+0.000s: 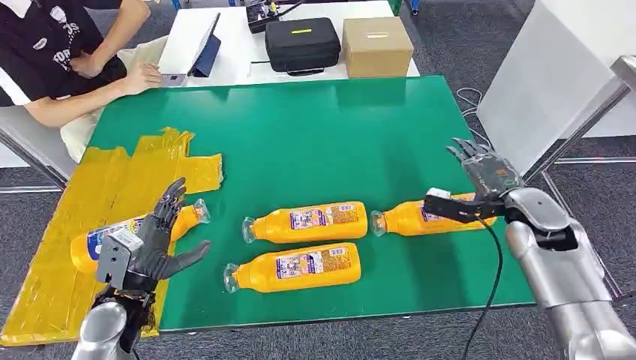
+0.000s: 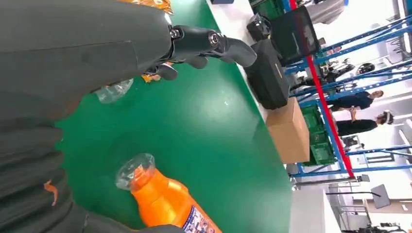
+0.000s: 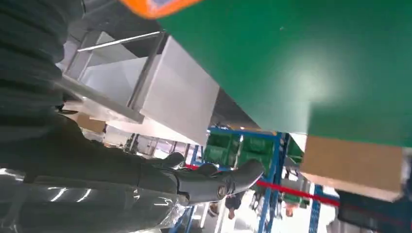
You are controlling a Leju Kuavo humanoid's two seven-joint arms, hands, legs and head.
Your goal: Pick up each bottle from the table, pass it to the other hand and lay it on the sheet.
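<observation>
Nearest the robot, the left hand point(image 1: 154, 240) hangs over the yellow sheet point(image 1: 67, 247) with fingers spread and nothing in it. One bottle point(image 1: 101, 238) lies right under it on the sheet, so that one looks delivered. A bit further out, two bottles point(image 1: 296, 268) point(image 1: 307, 221) lie side by side on the green table point(image 1: 315, 135), caps pointing left, not picked up yet. The right hand point(image 1: 480, 184) is open too, fingers straight, moving above the fourth bottle point(image 1: 420, 217). I'd guess that's the next grab, since it's on the right arm's side. Past the table, a person point(image 1: 67, 52) sits near a black case point(image 1: 302, 43) and a box point(image 1: 377, 45).
</observation>
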